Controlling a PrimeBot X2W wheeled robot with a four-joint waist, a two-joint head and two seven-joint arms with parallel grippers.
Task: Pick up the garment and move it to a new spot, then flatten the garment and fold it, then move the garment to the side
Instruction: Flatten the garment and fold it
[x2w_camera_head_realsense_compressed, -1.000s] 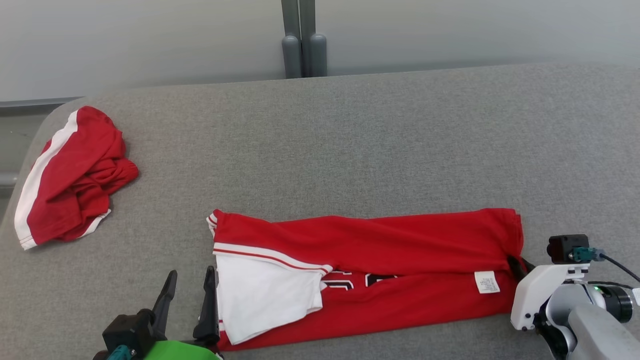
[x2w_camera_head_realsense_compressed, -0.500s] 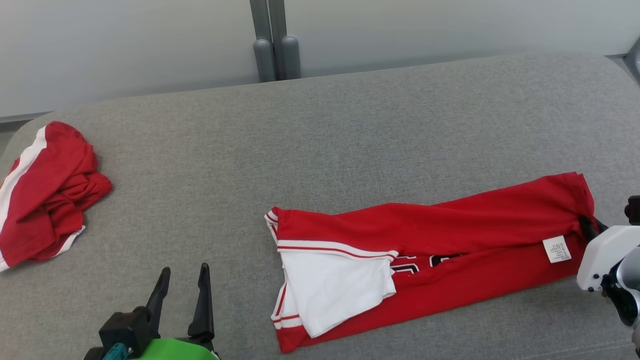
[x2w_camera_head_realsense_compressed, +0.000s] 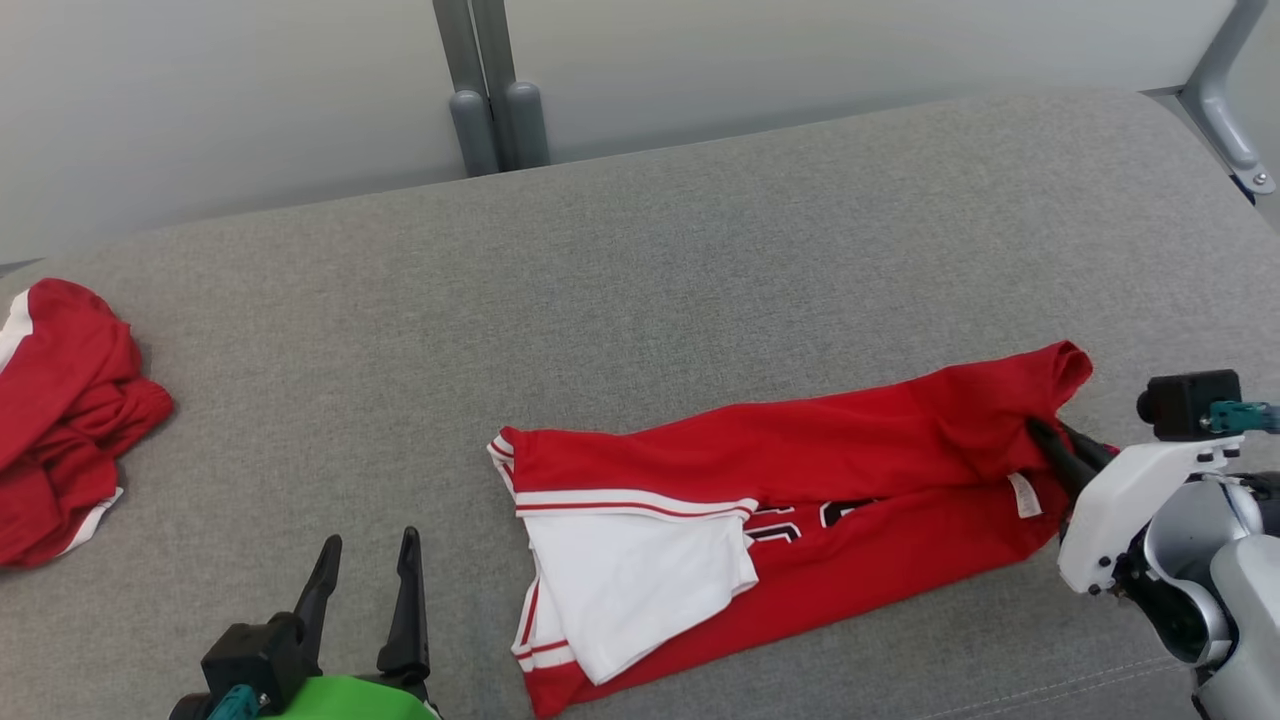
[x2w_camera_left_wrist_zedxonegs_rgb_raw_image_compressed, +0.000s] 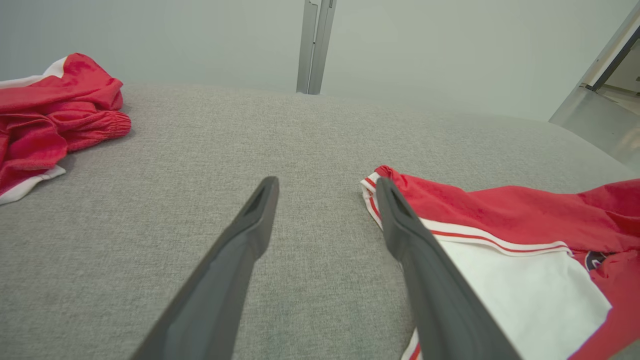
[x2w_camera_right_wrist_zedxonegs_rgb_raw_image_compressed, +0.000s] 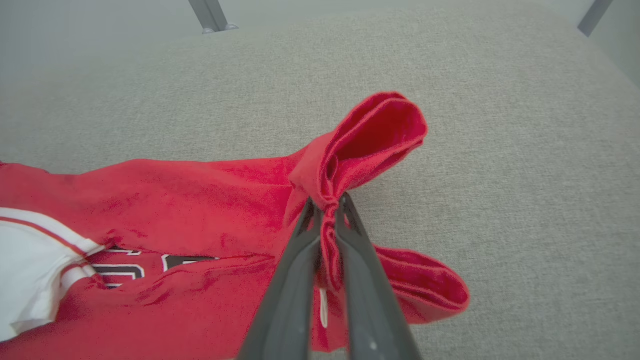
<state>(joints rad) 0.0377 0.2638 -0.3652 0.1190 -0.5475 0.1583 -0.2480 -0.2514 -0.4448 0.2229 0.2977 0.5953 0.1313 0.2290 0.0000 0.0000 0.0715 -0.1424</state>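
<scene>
The two long dark fingers of the right gripper (x2w_camera_right_wrist_zedxonegs_rgb_raw_image_compressed: 327, 207) are pressed together on a bunched edge of the garment (x2w_camera_right_wrist_zedxonegs_rgb_raw_image_compressed: 200, 200), a red jersey of soft knit cloth. The pinched cloth is gathered into a tight pleat between them. A rolled, open loop is raised beyond the tips, and a second rounded lobe is spread beside them.

In the head view the right gripper (x2w_camera_head_realsense_compressed: 1062, 452) is seen at the right end of the garment (x2w_camera_head_realsense_compressed: 850, 450), which is laid as a long folded band, slightly slanted, on the near part of the table (x2w_camera_head_realsense_compressed: 700, 280). A small white label (x2w_camera_head_realsense_compressed: 1022, 495) is shown near the held end. Black lettering (x2w_camera_head_realsense_compressed: 800, 518) is partly hidden at the middle fold. A smooth white panel (x2w_camera_head_realsense_compressed: 630, 570) with striped red-and-white trim is folded over the left end.

The tapered matte fingers of the left gripper (x2w_camera_head_realsense_compressed: 369, 545) are held moderately apart with nothing between them, near the white end but apart from it.

The table is covered in coarse grey woven fabric, with a rounded corner at the far right. A crumpled red heap (x2w_camera_head_realsense_compressed: 60, 420) with white trim is left at its left edge, well apart from the garment.
</scene>
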